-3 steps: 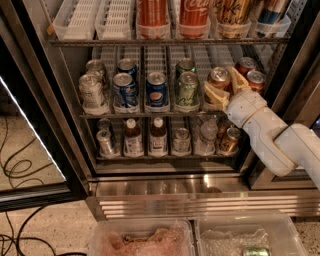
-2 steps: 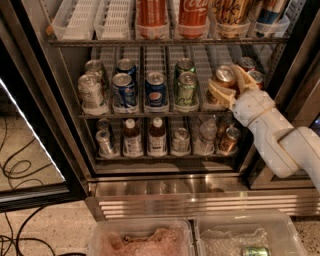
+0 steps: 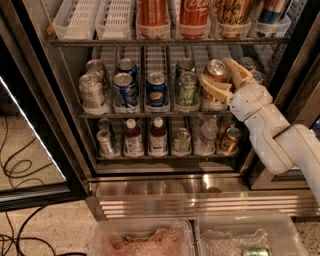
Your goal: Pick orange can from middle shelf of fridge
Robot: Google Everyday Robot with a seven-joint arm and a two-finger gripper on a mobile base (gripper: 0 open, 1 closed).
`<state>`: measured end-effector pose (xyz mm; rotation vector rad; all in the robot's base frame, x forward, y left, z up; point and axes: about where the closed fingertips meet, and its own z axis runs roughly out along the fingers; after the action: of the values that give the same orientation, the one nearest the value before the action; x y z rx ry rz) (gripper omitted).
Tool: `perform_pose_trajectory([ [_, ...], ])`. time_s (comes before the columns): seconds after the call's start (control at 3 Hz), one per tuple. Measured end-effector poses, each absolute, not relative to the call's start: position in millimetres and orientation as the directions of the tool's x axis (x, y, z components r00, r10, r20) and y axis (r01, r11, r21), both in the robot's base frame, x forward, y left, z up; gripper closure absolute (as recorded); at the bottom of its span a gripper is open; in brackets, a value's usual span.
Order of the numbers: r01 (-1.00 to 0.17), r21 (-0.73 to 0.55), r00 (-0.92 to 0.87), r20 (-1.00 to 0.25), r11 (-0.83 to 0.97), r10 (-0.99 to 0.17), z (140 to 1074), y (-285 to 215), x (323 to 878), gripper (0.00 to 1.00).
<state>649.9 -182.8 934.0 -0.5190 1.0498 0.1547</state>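
Note:
The fridge [image 3: 200,202] stands open in front of me. Its middle shelf [image 3: 150,115] holds a row of silver, blue and green cans. The orange can [image 3: 218,66] with a silver top stands near the right end of that row. My gripper [image 3: 215,73] reaches in from the right on a white arm. One finger [image 3: 216,88] lies across the can's front and the other [image 3: 238,70] is behind it. The fingers are shut on the can.
The rack above holds red cans [image 3: 192,15] and white plastic lanes. The rack below holds brown bottles [image 3: 158,136] and small cans. The glass door [image 3: 30,150] stands open at left, with cables on the floor. Two clear bins [image 3: 145,240] sit below the fridge.
The gripper has risen slightly and lifted the orange can, which now sits a bit higher in the lane. The other cans have not moved.

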Motion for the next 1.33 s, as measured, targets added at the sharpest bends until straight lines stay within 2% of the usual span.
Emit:
perform_pose_trajectory([
  [0.33,-0.373,-0.355,0.487,-0.861,0.857,-0.146,936.7,-184.8,641.4,1.00],
  [0.67,-0.371,-0.365,0.461,-0.871,0.854,-0.171,938.6,-193.3,613.5,1.00],
  [1.0,-0.423,-0.332,0.365,-0.914,0.843,-0.177,910.6,-202.1,558.8,1.00],
  [1.33,-0.456,-0.311,0.315,-0.933,0.834,-0.176,895.0,-203.2,538.0,1.00],
])
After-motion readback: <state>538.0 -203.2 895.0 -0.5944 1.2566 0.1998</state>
